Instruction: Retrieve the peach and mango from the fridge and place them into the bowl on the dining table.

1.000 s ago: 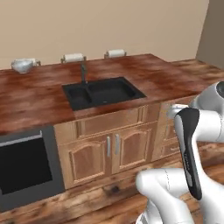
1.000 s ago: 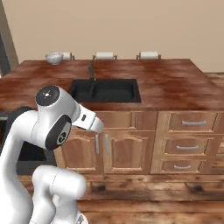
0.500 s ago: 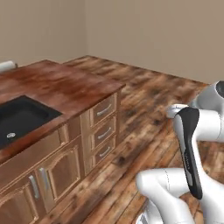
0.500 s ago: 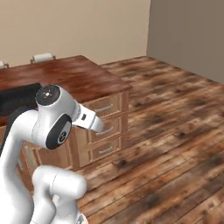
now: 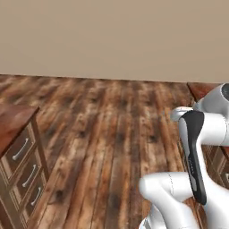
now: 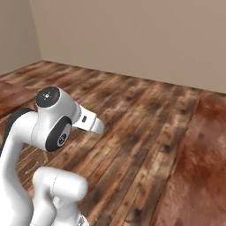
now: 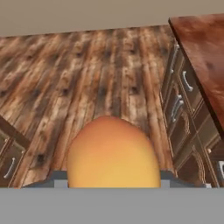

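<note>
In the hand view a rounded yellow-orange mango (image 7: 111,153) fills the lower middle, right in front of the camera. My gripper (image 7: 113,178) is shut on it, and only grey slivers of the fingers (image 7: 57,177) show at its sides. The arm is folded close above the base in both base views. A corner of the dining table (image 5: 11,120), a reddish-brown top over a stack of drawers, stands at the left edge of the left base view. The peach, the fridge and the bowl are out of view.
Dark wooden plank floor (image 5: 112,129) stretches ahead to a plain beige wall (image 5: 112,36). Another reddish-brown counter (image 6: 198,150) lies on the right; in the hand view a counter top (image 7: 201,48) carries a drawer column (image 7: 179,105).
Both base views have swung to the right: the sink counter slid out to the left and open floor and wall came in. The arm keeps the same folded pose.
</note>
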Robot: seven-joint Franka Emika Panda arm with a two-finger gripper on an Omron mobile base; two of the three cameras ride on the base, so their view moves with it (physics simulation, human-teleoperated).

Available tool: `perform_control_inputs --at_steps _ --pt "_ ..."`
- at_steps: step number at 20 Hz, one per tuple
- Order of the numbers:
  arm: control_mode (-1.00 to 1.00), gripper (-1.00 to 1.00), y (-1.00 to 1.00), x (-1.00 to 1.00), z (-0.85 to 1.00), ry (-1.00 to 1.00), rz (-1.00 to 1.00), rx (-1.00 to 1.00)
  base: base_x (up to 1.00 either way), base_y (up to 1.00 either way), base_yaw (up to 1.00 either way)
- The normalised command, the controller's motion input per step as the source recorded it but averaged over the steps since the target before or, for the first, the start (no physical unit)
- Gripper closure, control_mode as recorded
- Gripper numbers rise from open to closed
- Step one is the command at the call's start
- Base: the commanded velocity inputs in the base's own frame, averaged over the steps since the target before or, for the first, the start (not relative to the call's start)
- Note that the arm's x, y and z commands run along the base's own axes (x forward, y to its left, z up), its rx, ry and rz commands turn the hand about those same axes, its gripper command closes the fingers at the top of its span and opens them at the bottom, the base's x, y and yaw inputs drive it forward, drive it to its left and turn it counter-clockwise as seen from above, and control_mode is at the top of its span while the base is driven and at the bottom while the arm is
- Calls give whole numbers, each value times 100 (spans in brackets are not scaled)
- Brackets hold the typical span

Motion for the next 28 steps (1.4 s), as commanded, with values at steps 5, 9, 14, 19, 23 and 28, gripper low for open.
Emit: perform_control_inputs --at_steps 5,9,14,19,23,28 --pt "100 100 0 0 0 0 0 0 88 -10 -63" --pt "100 100 0 0 0 0 0 0 100 27 -36" --pt "100 100 0 0 0 0 0 0 100 78 -5" --pt "100 100 0 0 0 0 0 0 100 59 14" --pt "100 100 0 0 0 0 0 0 100 21 36" --pt "100 100 0 0 0 0 0 0 100 0 67"
